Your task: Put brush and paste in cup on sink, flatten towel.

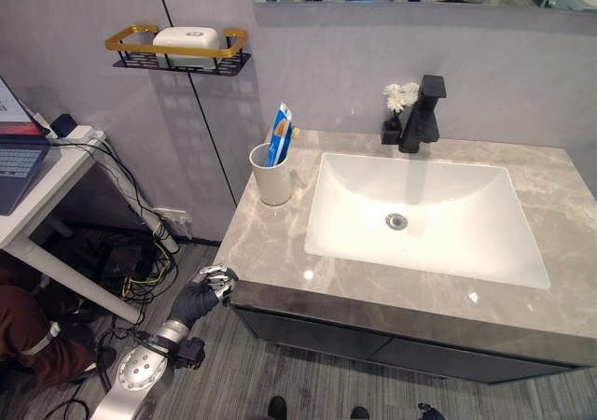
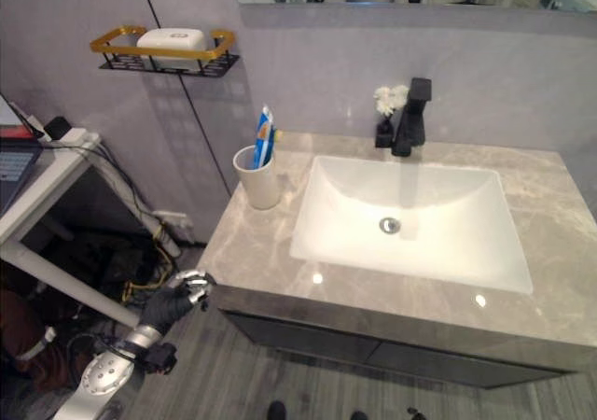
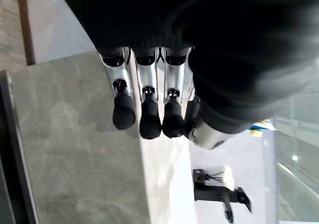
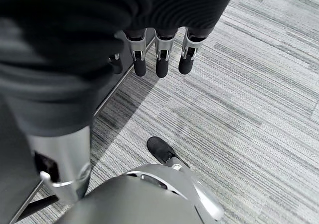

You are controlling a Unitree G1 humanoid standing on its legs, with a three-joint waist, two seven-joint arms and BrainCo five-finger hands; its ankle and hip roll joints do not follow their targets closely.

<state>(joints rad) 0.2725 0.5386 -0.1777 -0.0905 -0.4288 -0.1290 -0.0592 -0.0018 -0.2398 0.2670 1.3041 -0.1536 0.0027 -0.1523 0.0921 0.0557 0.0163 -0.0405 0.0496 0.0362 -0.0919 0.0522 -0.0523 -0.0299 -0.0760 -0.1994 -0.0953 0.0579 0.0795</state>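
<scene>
A white cup stands on the grey marble counter, left of the basin. A blue and white paste tube stands upright in it, with the yellowish end of a brush beside it. My left hand is level with the counter at its front left corner, well short of the cup. In the left wrist view its fingers are relaxed and hold nothing. My right hand's fingers hang straight over the grey striped floor, also with nothing in them.
A white basin is set in the counter, with a black tap and a small vase of white flowers behind it. A wall shelf carries soap. A white desk with cables under it stands at the left.
</scene>
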